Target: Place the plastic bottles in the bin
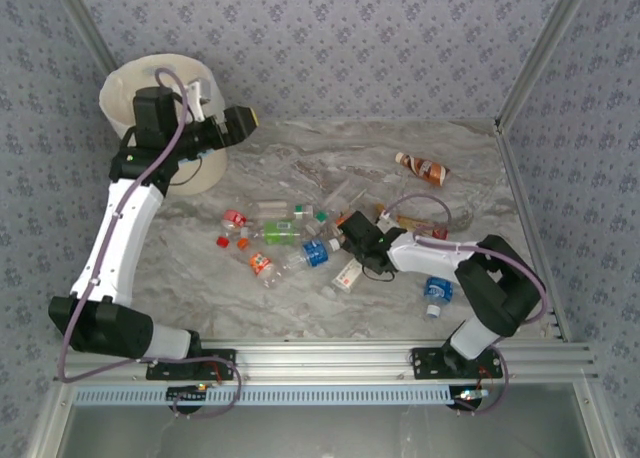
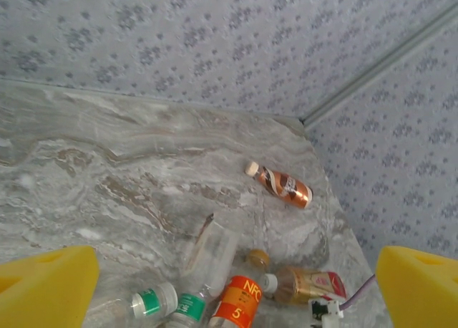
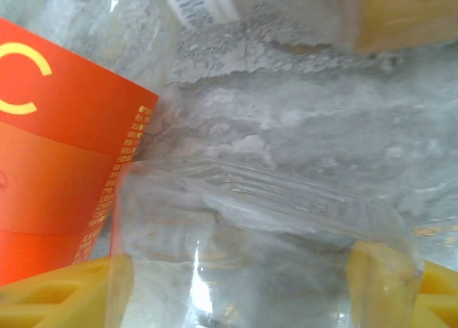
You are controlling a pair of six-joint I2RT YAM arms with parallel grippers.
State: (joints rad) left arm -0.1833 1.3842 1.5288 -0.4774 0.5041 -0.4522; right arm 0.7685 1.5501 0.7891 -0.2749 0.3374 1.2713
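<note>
The bin [image 1: 120,83] stands in the far left corner of the desk [image 1: 300,148]; my left gripper [image 1: 244,122] hangs just beside it, its yellow pads [image 2: 50,285] spread wide with nothing between them. The plastic bottles [image 1: 290,240] lie scattered across the middle of the desk, all on their sides and well apart from the bin. My right gripper [image 1: 351,231] is down at the right end of that heap; in its wrist view the fingers [image 3: 64,296] pinch a clear bottle [image 3: 257,235] across its width, as far as I can judge.

My worries: that plastic is thin and slick, so it may buckle or squirt out under the squeeze; an orange-labelled bottle [image 3: 64,170] touches it on one side and could be dragged along on the lift; the carry runs the whole way to the far left corner, where the left arm may stand in the path.

The clear bottle lies flat, its long axis in line with the gripper's reach, one end pointing away from the wrist; which end carries the cap I cannot tell. A brown bottle [image 1: 421,168] lies alone near the far right corner.
</note>
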